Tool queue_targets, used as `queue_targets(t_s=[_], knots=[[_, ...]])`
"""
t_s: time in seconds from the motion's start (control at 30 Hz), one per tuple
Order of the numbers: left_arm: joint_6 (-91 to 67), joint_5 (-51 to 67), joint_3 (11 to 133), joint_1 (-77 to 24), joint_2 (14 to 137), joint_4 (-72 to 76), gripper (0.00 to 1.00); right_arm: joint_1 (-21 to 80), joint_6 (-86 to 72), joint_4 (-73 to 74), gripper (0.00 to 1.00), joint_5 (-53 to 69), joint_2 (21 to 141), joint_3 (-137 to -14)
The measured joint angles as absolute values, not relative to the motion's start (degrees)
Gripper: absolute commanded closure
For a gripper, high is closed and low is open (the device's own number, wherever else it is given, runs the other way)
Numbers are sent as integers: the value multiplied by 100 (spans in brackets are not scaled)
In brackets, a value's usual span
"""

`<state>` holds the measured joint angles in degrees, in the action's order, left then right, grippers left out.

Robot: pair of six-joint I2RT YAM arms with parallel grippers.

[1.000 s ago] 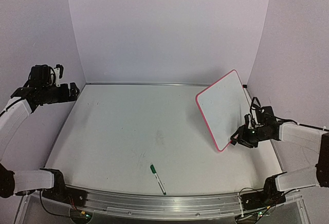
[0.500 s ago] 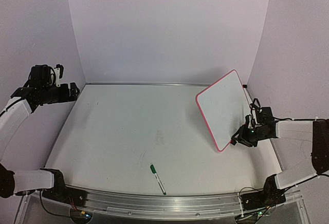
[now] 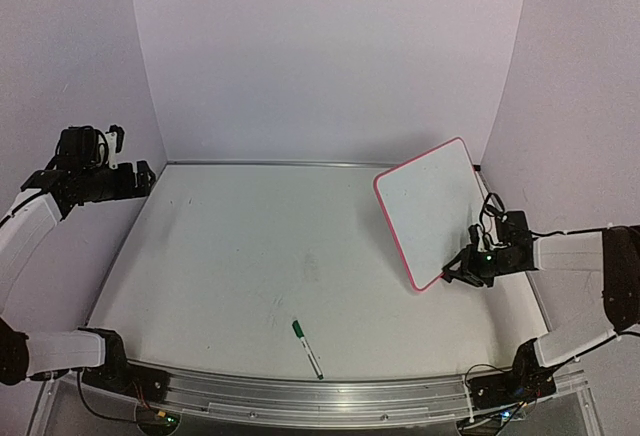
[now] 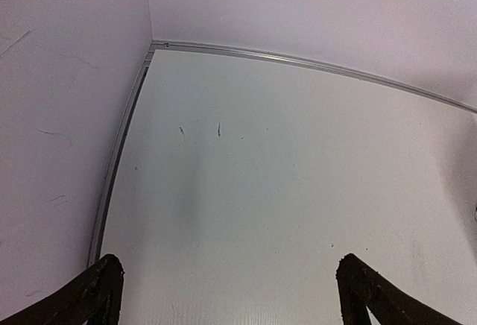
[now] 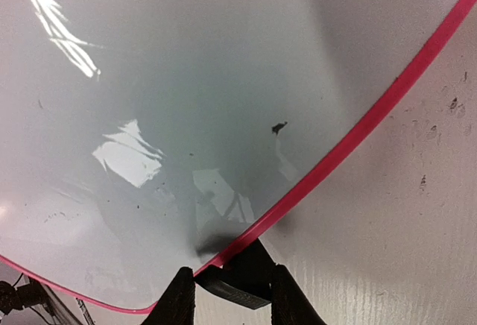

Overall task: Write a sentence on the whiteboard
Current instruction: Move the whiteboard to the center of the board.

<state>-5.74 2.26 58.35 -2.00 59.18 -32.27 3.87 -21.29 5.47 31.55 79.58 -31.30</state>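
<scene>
While the whiteboard (image 3: 425, 211) has slid left (still tilted), right gripper (image 5: 232, 295) pinches its rim (image 5: 358, 127); left gripper (image 4: 227, 295) wide.

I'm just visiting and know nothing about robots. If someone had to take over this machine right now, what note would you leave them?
Grippers: the left gripper is open and empty, over the left side of the table. The right gripper has its jaws astride the lower rim of the whiteboard, at a black clip; I cannot tell if the grip is firm.
Things: the whiteboard is tilted up at the right and blank. The green marker lies near the table's front.
Done: nothing written.
Left: pick up the marker and write the sentence.
</scene>
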Motion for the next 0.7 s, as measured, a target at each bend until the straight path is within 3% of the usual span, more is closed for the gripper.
queue_targets(t_s=[0.4,0.7], knots=[[-574,305,5835,-200,5935,-3227,1,1244,-2086,511,69,3071,7897,-3096],[-574,305,5835,-200,5933,-3227,1,1935,-2167,519,68,1972,7902,-3238]])
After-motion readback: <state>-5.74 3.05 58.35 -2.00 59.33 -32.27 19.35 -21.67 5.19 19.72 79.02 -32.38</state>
